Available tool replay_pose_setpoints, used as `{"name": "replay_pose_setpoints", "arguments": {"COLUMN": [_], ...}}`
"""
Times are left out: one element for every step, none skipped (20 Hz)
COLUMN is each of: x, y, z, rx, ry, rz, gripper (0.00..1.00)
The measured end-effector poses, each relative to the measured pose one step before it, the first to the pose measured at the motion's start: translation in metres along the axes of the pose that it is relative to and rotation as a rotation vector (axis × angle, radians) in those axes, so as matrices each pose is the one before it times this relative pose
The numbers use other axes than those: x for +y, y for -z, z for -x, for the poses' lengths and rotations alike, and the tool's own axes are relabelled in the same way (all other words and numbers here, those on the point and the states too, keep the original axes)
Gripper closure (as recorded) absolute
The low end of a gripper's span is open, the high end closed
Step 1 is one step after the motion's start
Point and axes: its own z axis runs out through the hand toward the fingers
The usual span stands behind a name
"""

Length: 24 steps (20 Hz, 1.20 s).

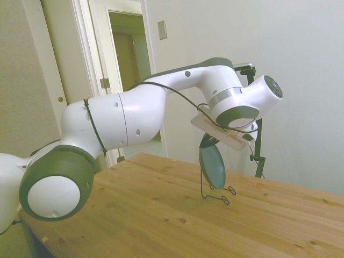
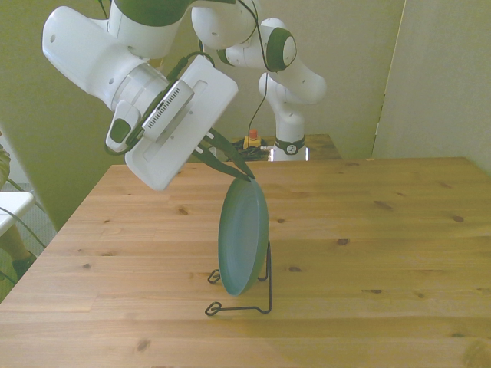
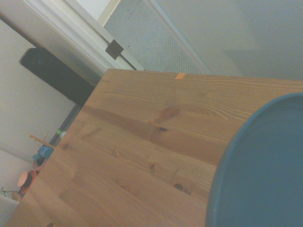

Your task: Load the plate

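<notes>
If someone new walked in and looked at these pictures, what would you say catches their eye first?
Most likely the teal-green plate, held nearly on edge just above a thin black wire rack near the middle of the wooden table. Next, the big white arm bending down over it, its pincer gripping the plate's top rim. In the side view the plate hangs tilted just above the rack.

Thin black wire rack (image 2: 244, 297) stands mid-table (image 2: 368, 253) — wooden, knotty; open doorway (image 1: 126, 54) beyond.
</notes>
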Motion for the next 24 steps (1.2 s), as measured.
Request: {"name": "replay_pose_setpoints", "arguments": {"x": [0.00165, 0.00119, 0.00099, 0.00055, 0.00025, 0.00020, 0.00032, 0.00031, 0.00011, 0.00004, -0.00049, -0.00120, -0.00173, -0.00174, -0.00114, -0.00052, 0.00036, 0.00073, 0.00070, 0.00052, 0.00047, 0.00065, 0.00087, 0.00113], "y": [-0.00147, -0.00176, -0.00158, -0.00115, -0.00084, -0.00062, -0.00072, -0.00072, -0.00090, -0.00146, -0.00169, -0.00219, -0.00235, -0.00220, -0.00184, -0.00193, -0.00147, -0.00125, -0.00053, -0.00006, -0.00004, -0.00048, -0.00120, -0.00166], "z": [-0.00153, -0.00142, -0.00130, -0.00102, -0.00089, -0.00080, -0.00058, -0.00053, -0.00044, -0.00042, -0.00035, -0.00042, -0.00054, -0.00062, -0.00070, -0.00060, -0.00036, -0.00033, -0.00025, -0.00028, -0.00034, -0.00042, -0.00040, -0.00029], "rx": [-0.00093, -0.00148, -0.00119, -0.00068, -0.00018, 0.00013, -0.00049, -0.00056, -0.00096, -0.00202, -0.00212, -0.00216, -0.00102, 0.00021, 0.00145, 0.00014, -0.00097, -0.00070, 0.00041, 0.00176, 0.00235, 0.00182, -0.00003, -0.00131], "ry": [0.00036, 0.00076, 0.00099, 0.00135, 0.00178, 0.00164, 0.00079, 0.00064, 0.00058, 0.00030, 0.00077, 0.00170, 0.00240, 0.00227, 0.00126, 0.00009, -0.00133, -0.00182, -0.00149, -0.00100, -0.00072, -0.00040, 0.00002, -0.00120], "rz": [-0.00059, -0.00104, -0.00094, -0.00078, -0.00055, -0.00030, -0.00055, -0.00050, -0.00047, -0.00069, -0.00030, 0.00001, 0.00023, 0.00048, 0.00045, 0.00016, -0.00020, -0.00027, 0.00002, 0.00023, 0.00018, 0.00011, -0.00018, -0.00057], "gripper": [1.00, 1.00, 1.00, 1.00, 1.00, 1.00, 1.00, 1.00, 1.00, 1.00, 1.00, 1.00, 1.00, 1.00, 1.00, 1.00, 1.00, 1.00, 1.00, 1.00, 1.00, 1.00, 1.00, 1.00]}}
